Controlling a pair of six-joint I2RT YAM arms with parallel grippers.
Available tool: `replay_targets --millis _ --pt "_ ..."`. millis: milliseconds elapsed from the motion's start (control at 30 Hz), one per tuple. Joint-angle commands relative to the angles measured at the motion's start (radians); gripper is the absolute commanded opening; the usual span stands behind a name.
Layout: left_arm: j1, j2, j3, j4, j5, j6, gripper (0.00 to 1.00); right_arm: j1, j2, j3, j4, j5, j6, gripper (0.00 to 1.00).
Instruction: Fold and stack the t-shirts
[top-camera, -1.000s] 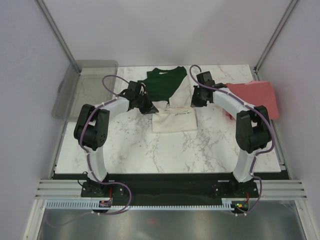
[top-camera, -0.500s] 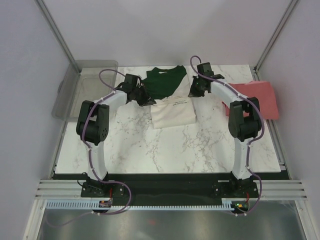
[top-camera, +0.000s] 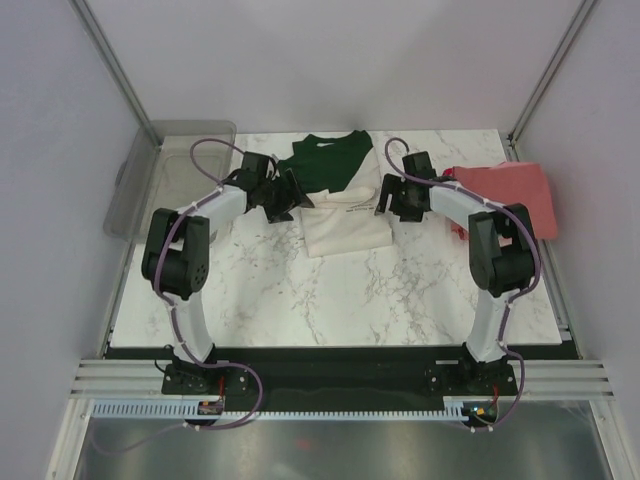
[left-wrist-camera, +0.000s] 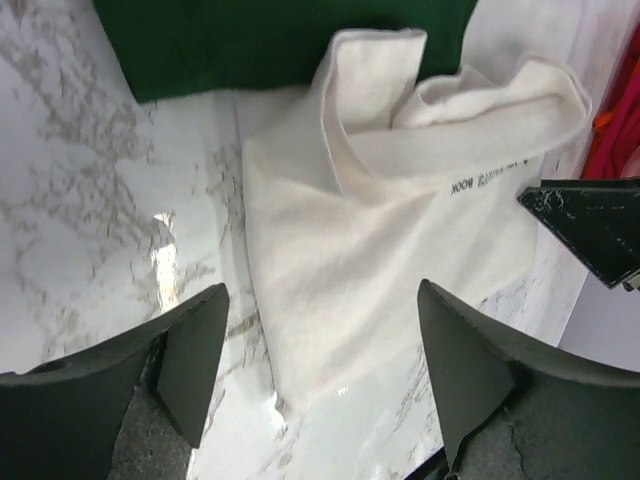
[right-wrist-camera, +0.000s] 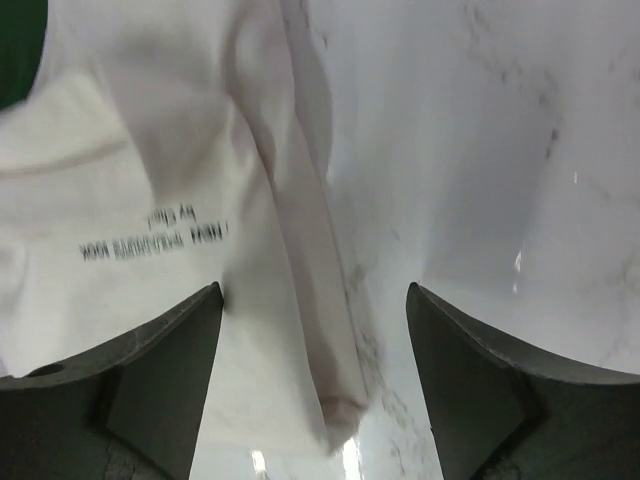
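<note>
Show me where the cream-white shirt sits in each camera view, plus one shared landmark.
Top external: cream-white shirt, upper centre of the picture.
Left wrist: cream-white shirt fills centre and right.
Right wrist: cream-white shirt covers the left half.
Shared landmark: its black lettering, faint from above.

One shirt (top-camera: 345, 225) centre, another shirt (top-camera: 522, 188) right

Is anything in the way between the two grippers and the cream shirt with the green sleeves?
Nothing visible. The left gripper and right gripper hang open, one over each side edge of the cream shirt, with only cloth and table under them. The coral shirt lies to the right.
</note>
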Motion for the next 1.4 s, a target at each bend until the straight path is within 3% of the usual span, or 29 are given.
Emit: replay_targets --millis 0,100,233,333,633,667,833,933,1167,1367 --pt "-0.003 -0.152 -0.071 0.001 -0.019 0.082 0.84 -0.007 -0.191 -0.150 0.165 -0.055 -0.005 0.82" --pt "-0.005 -0.210 -0.154 -0.001 -0.038 0.099 0.84 -0.005 -0.270 -0.292 0.199 -0.078 0.001 0.83" --pt "-0.017 -0.261 -0.221 0.010 -0.027 0.094 0.82 -0.005 -0.315 -0.353 0.210 -0.110 -0.004 0.82" --pt "-0.038 -0.286 -0.281 0.030 -0.015 0.077 0.78 -0.004 -0.310 -0.370 0.212 -0.116 -0.004 0.76" --pt "-0.051 -0.293 -0.370 0.074 0.004 0.066 0.73 -0.004 -0.227 -0.379 0.196 -0.110 -0.010 0.47" --pt "-0.051 -0.292 -0.374 0.076 0.005 0.065 0.73 -0.004 -0.214 -0.381 0.198 -0.113 -0.007 0.40" --pt "-0.071 -0.284 -0.407 0.103 0.019 0.059 0.71 0.002 -0.197 -0.419 0.209 -0.141 -0.001 0.30" --pt "-0.083 -0.280 -0.423 0.120 0.021 0.051 0.70 0.016 -0.213 -0.462 0.222 -0.146 0.008 0.19" --pt "-0.101 -0.263 -0.443 0.142 0.013 0.045 0.68 0.051 -0.296 -0.559 0.245 -0.135 0.031 0.19" --pt "-0.101 -0.243 -0.435 0.143 0.004 0.047 0.57 0.070 -0.321 -0.576 0.245 -0.127 0.044 0.20"
